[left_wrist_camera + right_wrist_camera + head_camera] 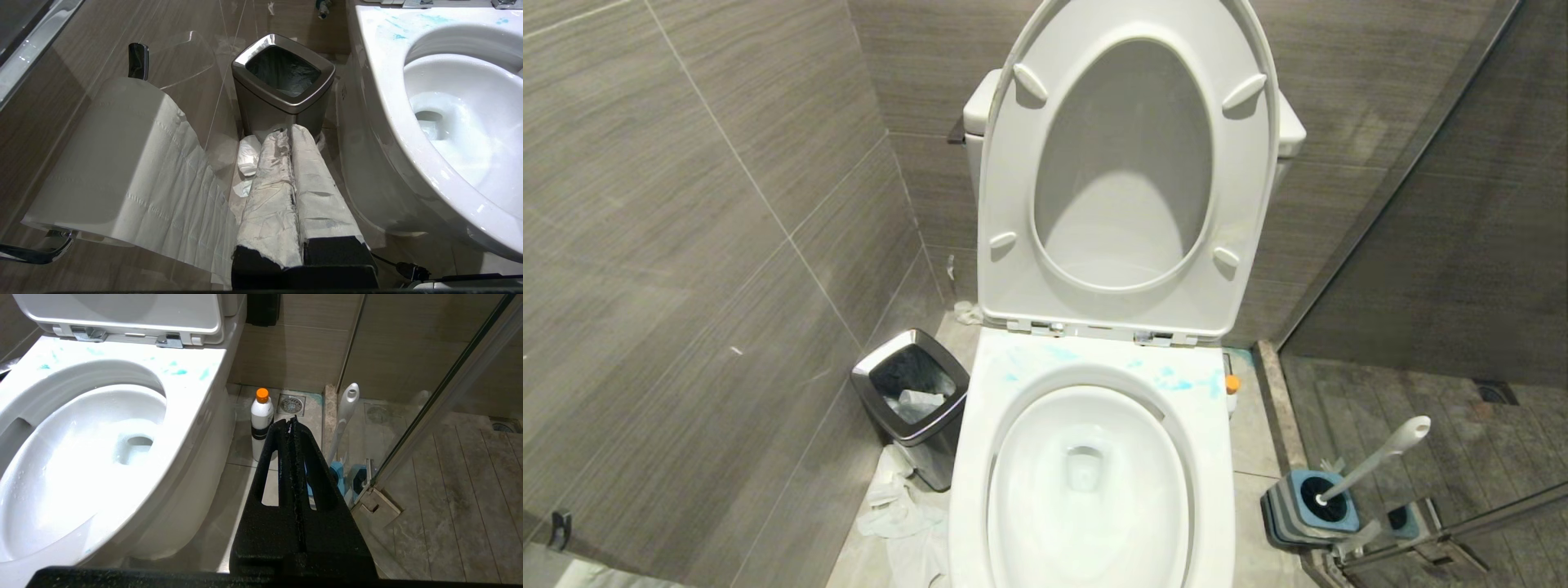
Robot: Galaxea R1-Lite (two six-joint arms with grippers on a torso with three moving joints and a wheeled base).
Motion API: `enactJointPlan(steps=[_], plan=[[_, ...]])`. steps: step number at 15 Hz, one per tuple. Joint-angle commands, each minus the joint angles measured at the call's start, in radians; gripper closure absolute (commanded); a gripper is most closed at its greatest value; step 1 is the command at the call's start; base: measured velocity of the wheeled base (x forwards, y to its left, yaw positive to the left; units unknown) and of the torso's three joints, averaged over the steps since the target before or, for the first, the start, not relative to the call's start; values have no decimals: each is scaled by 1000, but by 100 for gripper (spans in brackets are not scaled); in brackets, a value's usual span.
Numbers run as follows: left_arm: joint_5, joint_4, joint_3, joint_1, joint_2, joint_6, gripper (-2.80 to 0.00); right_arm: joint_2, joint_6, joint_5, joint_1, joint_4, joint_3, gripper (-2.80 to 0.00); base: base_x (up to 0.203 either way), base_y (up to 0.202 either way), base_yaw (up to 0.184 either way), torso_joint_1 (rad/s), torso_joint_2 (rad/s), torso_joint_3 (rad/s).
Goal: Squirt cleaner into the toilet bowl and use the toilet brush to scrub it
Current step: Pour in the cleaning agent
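Note:
The white toilet bowl (pixel 1086 482) stands open before me, seat and lid (pixel 1127 163) raised, blue smears on its back rim. The cleaner (pixel 261 424), a white bottle with an orange cap, stands on the floor right of the toilet; only its cap (pixel 1232 382) shows in the head view. The toilet brush (pixel 1372 460) leans in its blue-and-grey holder (pixel 1311 506) by the glass door. My left gripper (pixel 288 131), its fingers wrapped in white paper, is shut and empty near the trash bin. My right gripper (pixel 292 420) is shut and empty, short of the bottle and brush (pixel 345 416).
A steel-rimmed trash bin (pixel 913 400) stands left of the toilet, crumpled paper (pixel 898 506) on the floor beside it. A toilet-paper roll (pixel 110 163) hangs on the left wall. A glass shower door (pixel 445 392) with a metal hinge (pixel 376 506) bounds the right side.

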Motion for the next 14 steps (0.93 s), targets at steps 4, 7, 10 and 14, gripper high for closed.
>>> enactJointPlan(steps=[4,7,10,14], plan=[[0,0,2,0,1,1,0,0,0,0,0,-1,25,0,0,0,0,0,0,0],[0,0,2,0,1,-1,0,0,0,0,0,-2,25,0,0,0,0,0,0,0],[0,0,3,0,1,0,0,0,0,0,0,-1,25,0,0,0,0,0,0,0],[0,0,2,0,1,-1,0,0,0,0,0,-1,25,0,0,0,0,0,0,0]])
